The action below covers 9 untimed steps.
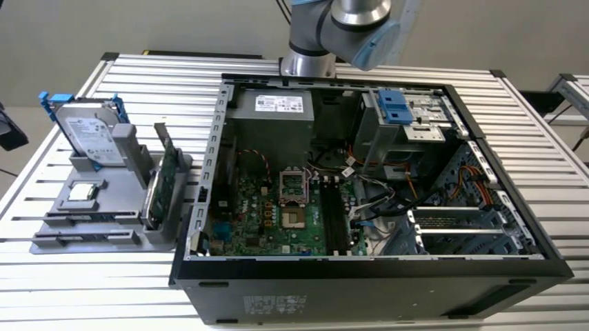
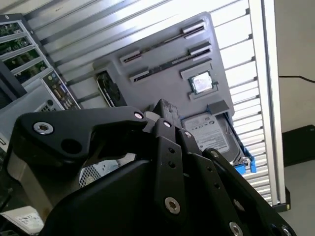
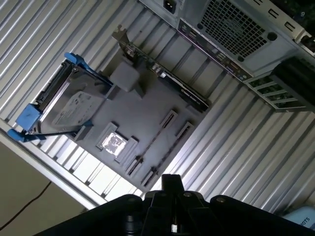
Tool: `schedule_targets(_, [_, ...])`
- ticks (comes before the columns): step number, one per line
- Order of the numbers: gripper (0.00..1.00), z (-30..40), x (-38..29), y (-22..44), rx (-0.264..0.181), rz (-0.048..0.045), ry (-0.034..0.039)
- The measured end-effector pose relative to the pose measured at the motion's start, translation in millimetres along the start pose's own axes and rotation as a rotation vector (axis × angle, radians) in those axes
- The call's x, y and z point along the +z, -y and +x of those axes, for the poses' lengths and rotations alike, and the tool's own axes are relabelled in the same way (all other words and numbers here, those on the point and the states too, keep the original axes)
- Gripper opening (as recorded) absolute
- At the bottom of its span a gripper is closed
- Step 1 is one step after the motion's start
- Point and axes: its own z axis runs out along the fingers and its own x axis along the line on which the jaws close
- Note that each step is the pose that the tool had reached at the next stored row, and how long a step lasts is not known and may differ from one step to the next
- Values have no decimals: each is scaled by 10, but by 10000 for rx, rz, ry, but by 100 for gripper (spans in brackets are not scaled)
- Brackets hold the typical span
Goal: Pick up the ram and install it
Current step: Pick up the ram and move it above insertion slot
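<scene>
The ram is a thin dark stick standing edge-on in a slot of the grey holder [image 1: 110, 241], beside the processor chip; I see it as a fine line in the exterior view [image 1: 87, 218] and in both wrist views [image 3: 153, 140] [image 2: 172, 63]. The open computer case [image 1: 368, 269] lies on the table, with the motherboard's long black slots [image 1: 332, 221] bare. My gripper [image 3: 170, 184] [image 2: 163, 109] hangs high above the table, looking down on the holder, well apart from the ram and touching nothing. The arm's base [image 1: 350, 27] is at the top of the exterior view.
On the holder also stand a silver hard drive in a blue bracket [image 1: 92, 134], a green circuit card [image 1: 158, 186] and a processor chip [image 1: 83, 193]. The case's rear panel [image 3: 236, 34] is close beside the holder. The slatted table's edge [image 3: 54, 172] runs just past the holder.
</scene>
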Motion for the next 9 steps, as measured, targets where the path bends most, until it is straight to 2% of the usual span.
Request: schedule_targets(9, [0,7,-1,9,1019,17,57])
